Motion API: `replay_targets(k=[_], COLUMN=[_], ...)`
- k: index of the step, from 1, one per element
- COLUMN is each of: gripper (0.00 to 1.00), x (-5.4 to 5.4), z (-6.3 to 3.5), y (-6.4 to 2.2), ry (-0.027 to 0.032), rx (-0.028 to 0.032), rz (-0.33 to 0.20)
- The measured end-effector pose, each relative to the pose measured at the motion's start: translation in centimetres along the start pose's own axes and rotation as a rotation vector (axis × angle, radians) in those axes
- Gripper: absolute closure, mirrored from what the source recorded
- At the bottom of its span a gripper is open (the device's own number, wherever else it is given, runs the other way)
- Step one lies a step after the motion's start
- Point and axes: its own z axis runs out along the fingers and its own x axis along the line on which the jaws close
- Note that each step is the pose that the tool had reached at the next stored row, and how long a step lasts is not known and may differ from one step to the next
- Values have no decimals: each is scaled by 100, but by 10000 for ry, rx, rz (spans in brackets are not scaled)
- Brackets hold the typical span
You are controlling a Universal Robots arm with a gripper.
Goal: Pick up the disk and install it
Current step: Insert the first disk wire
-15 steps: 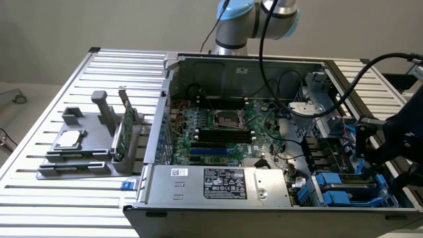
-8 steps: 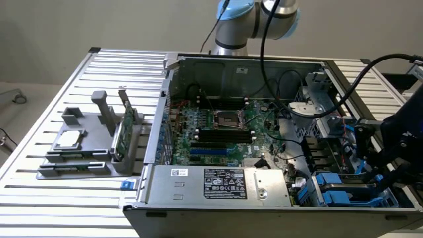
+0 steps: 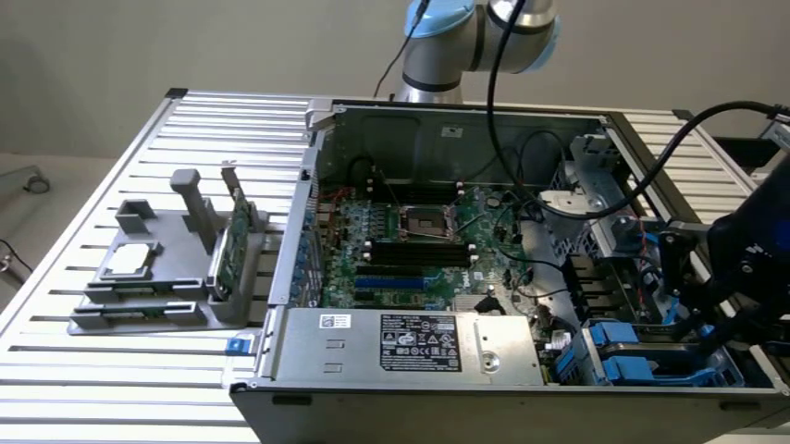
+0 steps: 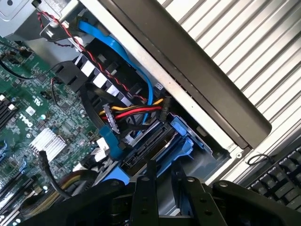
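Note:
The disk [image 4: 149, 151] stands on edge in a drive bay at the corner of the open computer case, its dark connector edge framed by the blue carrier [image 4: 182, 139]. My gripper [image 4: 162, 183] hovers right over it, its two black fingers [image 4: 143, 188] a narrow gap apart and in line with the disk's end; whether they touch it I cannot tell. In the exterior view the blue carriers [image 3: 630, 356] sit at the case's near corner on that view's right, under my arm's dark wrist housing [image 3: 746, 250].
Red, yellow and blue cables [image 4: 136, 110] run just beside the bay. The motherboard [image 3: 413, 240] fills the case floor, with the labelled power supply [image 3: 413, 342] in front. A grey tray [image 3: 148, 287] holds a chip and a green card. A keyboard [image 4: 282, 181] lies outside the case wall.

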Motion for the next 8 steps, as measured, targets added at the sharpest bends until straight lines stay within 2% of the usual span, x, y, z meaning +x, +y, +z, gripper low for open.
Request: replay_targets(k=[4,8], gripper=[73,73], x=[8,11], z=[13,26], y=[10,28], ry=[84,235], rx=[-15,-138], rz=[130,189])
